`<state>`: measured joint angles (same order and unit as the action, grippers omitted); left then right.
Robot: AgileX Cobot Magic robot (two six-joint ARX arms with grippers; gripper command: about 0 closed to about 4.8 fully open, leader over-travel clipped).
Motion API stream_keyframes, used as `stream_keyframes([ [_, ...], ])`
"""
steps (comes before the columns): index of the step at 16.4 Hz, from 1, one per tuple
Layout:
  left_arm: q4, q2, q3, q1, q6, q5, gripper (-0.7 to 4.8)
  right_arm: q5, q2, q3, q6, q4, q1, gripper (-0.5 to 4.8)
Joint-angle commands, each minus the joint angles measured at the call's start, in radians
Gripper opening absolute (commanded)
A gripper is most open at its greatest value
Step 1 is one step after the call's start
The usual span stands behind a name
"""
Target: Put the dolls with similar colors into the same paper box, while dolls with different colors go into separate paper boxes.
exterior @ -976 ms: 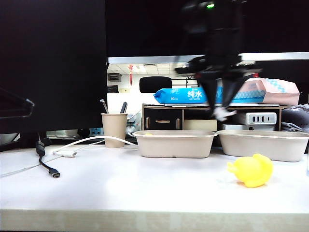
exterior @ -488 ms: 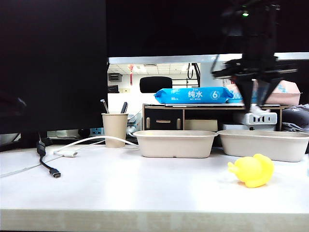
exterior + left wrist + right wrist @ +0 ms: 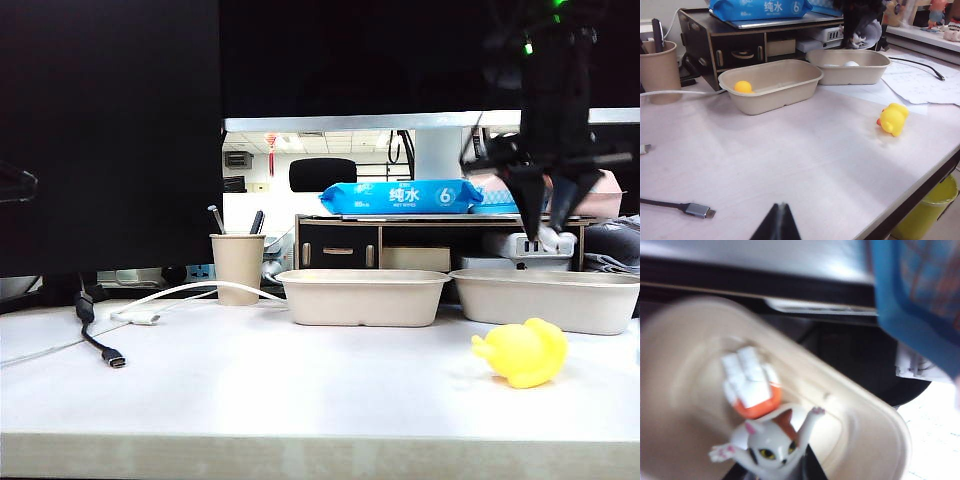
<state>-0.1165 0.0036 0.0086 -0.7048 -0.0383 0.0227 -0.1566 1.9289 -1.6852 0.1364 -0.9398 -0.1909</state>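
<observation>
Overhead, right claw hangs above the right-hand paper box, pinching a tiny white cat figurine by its base; light, hard, slick, so a pinch low on the body suits. Inside that box lies a white toy with orange end. Left claw, closed and empty, sits well away over the counter.

The right arm hangs down at the far right, its right gripper pointing downward, the fingers clamped on a small figurine. The left gripper sits low at the near left (tips pressed together).
</observation>
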Motion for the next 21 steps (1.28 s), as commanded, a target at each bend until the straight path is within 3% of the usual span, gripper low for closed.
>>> stream_keyframes([
  [1,0.005,0.0,0.0,0.001,0.004,0.0,-0.05,0.001,0.009,-0.002,-0.003,0.004,0.002,2.12],
  [4,0.005,0.0,0.0,0.001,0.004,0.0,-0.05,0.013,0.008,-0.004,-0.003,-0.003,0.001,2.12],
  [9,0.005,0.17,0.0,0.0,0.004,0.0,-0.05,0.267,-0.003,-0.002,-0.023,-0.28,-0.01,2.13],
  [12,0.005,0.28,0.0,0.0,0.004,0.0,-0.05,0.42,-0.007,-0.002,-0.093,-0.396,-0.062,2.49],
  [18,0.006,0.344,0.0,0.0,0.004,-0.001,-0.05,0.422,-0.009,0.047,-0.119,-0.444,-0.258,2.8],
  [21,0.005,0.344,0.0,0.0,0.004,0.0,-0.05,0.417,-0.009,0.057,-0.117,-0.446,-0.342,3.59],
])
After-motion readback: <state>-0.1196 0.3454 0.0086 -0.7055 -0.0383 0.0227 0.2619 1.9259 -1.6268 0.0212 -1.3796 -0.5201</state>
